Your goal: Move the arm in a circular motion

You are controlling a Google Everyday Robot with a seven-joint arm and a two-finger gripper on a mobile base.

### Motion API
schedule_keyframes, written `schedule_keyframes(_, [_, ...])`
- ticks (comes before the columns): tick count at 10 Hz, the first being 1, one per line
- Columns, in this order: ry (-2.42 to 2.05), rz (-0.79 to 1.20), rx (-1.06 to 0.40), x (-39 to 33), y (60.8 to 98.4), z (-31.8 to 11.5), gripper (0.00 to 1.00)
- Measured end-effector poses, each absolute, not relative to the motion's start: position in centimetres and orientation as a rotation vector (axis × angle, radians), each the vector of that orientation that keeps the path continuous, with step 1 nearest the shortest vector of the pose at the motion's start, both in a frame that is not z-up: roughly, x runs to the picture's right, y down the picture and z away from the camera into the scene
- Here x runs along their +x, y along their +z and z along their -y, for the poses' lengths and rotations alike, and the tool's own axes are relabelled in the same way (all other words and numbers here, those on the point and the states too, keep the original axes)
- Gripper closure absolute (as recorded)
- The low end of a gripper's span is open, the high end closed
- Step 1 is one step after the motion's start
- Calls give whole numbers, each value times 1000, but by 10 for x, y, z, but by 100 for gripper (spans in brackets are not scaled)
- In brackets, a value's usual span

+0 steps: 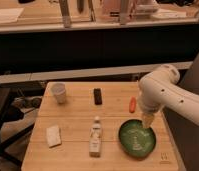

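The arm (pixel 163 92) is reaching in from the right, its pincer (pixel 148 120) hanging high above the bowl's (pixel 128 147) far rim (open or closed cannot be told), probably staying clear of the tabletop (pixel 73 117) for circling.

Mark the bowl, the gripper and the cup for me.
bowl (pixel 126 143): camera view, bare green inside, left part.
gripper (pixel 147 120): camera view, cream tip, over the bowl's far rim.
cup (pixel 58 93): camera view, its front wall.
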State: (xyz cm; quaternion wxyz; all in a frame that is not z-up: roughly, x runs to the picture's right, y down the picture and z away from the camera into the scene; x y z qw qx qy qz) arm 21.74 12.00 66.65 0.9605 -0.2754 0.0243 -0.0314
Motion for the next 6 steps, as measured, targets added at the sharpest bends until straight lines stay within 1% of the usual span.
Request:
schedule_keyframes(4, [-146,-34,-552,161,668,-118,20])
schedule_keyframes(6, [-186,-30,-550,144,667,-117,20])
